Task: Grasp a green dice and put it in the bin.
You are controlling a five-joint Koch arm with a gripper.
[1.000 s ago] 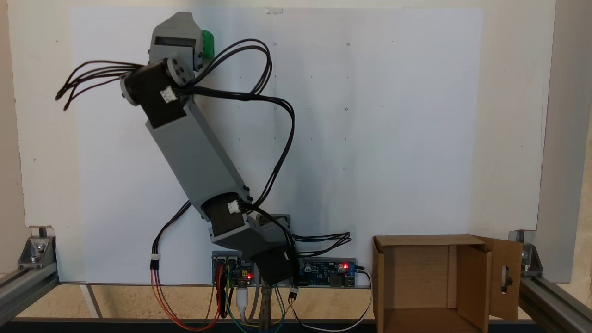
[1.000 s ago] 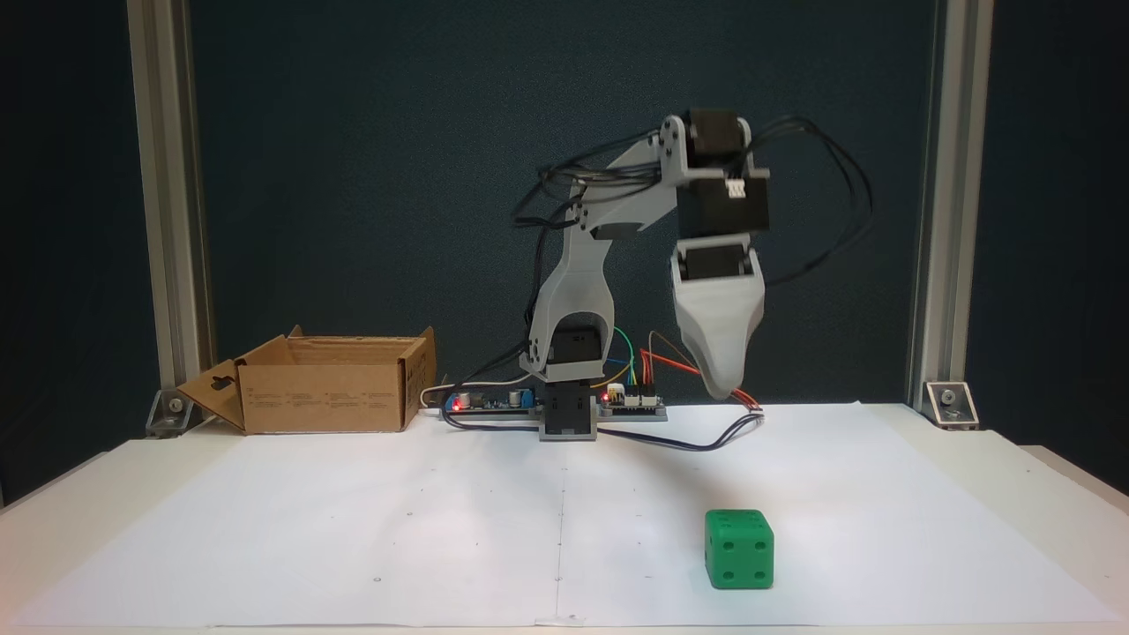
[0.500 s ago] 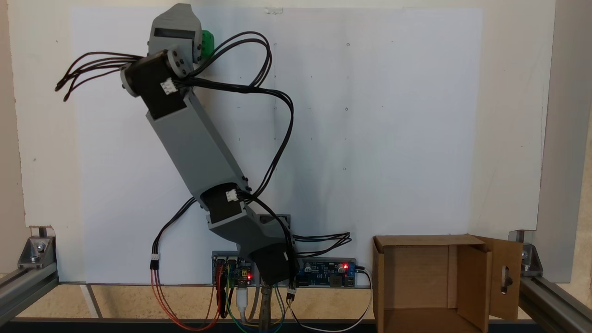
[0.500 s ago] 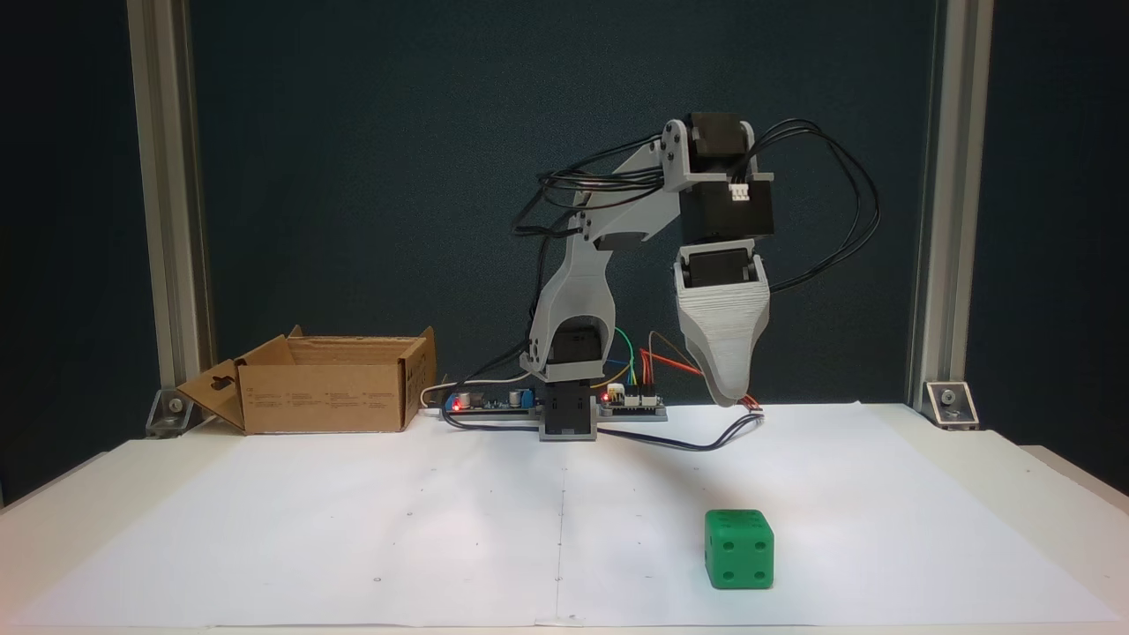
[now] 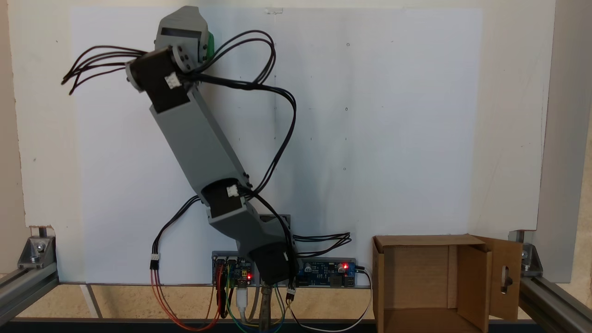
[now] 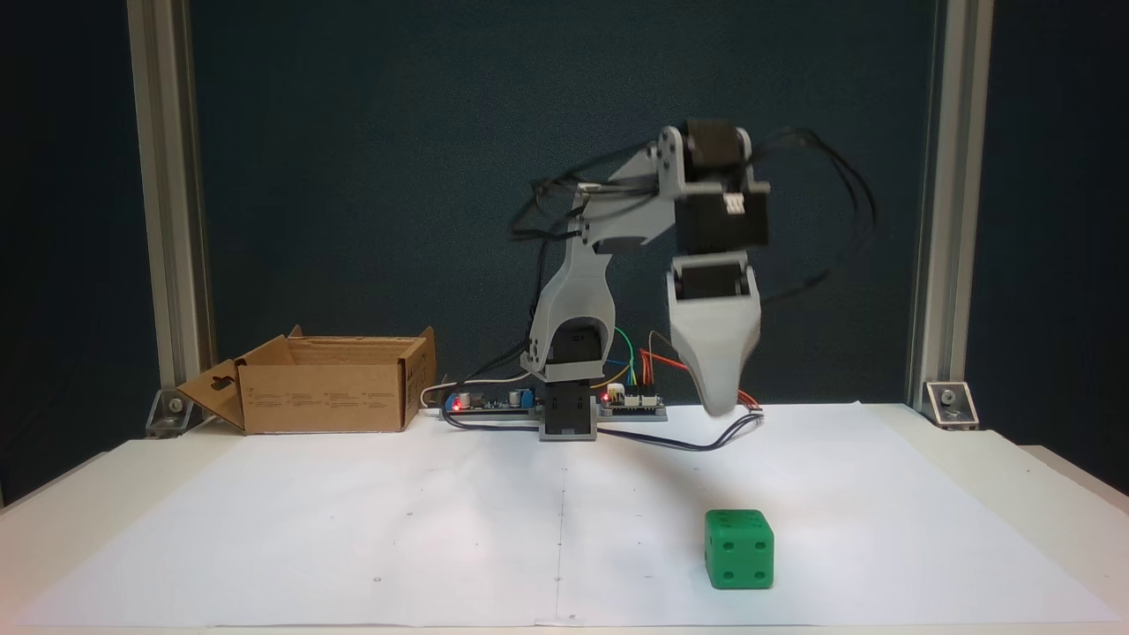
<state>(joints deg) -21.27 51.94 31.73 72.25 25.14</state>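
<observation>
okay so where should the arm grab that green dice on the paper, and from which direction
Judging from both fixed views, take the green dice across two opposite flat side faces, coming straight down from above. It sits flat on the white paper with open space all round, and the tool hangs above and behind it, pointing down. Its rounded edges would likely slip, so avoid corners.

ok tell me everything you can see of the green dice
The green dice is a small bright green cube with rounded edges, plastic by the look of it, with recessed pips of the same green: four on the face toward the front fixed view, about three on the narrower left face. It sits flat and upright on the white paper, right of the paper's centre line and near its front edge, touching nothing else. From above, only a green sliver shows beside the arm. The tool hangs above and behind it, apart.
</observation>
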